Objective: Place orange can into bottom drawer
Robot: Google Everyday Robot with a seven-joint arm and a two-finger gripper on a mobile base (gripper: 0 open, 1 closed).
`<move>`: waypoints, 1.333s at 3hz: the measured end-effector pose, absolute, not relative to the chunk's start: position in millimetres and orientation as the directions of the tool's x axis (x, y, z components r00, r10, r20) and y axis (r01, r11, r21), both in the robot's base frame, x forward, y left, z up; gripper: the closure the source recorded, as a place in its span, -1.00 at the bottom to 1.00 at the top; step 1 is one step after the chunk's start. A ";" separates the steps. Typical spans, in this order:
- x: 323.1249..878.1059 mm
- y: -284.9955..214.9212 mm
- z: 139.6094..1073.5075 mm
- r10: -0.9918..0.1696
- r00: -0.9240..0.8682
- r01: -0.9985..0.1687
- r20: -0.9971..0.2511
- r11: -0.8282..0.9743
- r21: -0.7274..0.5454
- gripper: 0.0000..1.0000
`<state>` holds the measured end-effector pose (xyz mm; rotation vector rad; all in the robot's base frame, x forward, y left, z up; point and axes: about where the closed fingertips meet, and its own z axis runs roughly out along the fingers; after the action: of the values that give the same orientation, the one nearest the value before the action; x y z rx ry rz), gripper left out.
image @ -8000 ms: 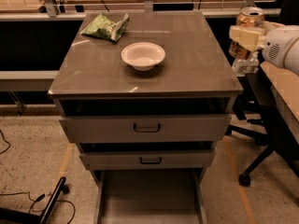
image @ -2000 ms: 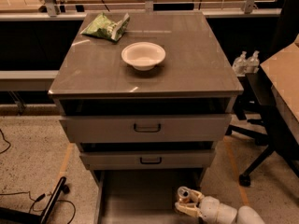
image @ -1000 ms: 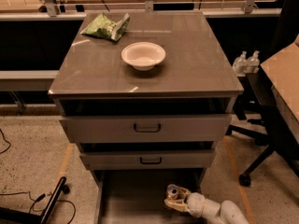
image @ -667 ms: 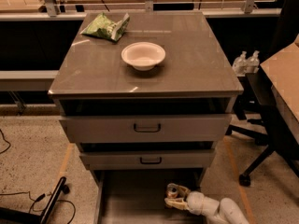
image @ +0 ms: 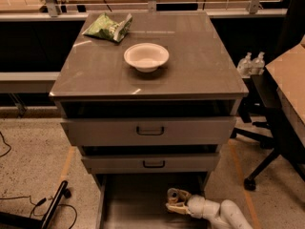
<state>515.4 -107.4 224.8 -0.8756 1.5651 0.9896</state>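
The bottom drawer (image: 133, 205) is pulled out at the foot of the grey cabinet, a flat grey tray near the floor. My gripper (image: 176, 202) reaches in from the lower right on a white arm and sits low over the drawer's right half. It is shut on the orange can (image: 173, 194), a small brownish can with a pale rim. The can stands roughly upright between the fingers and is partly hidden by them. I cannot tell whether the can touches the drawer floor.
A white bowl (image: 146, 56) and a green snack bag (image: 108, 26) lie on the cabinet top. The two upper drawers with black handles (image: 150, 130) stand slightly open above the gripper. A chair base (image: 259, 173), a desk (image: 290, 78) and two bottles (image: 251, 63) are at the right.
Eight seconds ago the gripper held the can high at the cabinet's right. It has come down into the bottom drawer and over the last second edged slightly left.
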 end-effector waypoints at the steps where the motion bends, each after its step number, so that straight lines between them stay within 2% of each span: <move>1: 515.5 -97.0 212.1 -0.102 -0.194 -0.912 -0.976 0.385 0.141 1.00; 4: 502.7 -74.9 183.4 -0.217 -0.223 -0.913 -0.950 0.388 0.126 1.00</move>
<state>502.7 -74.9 183.4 -1.0058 1.6876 0.9096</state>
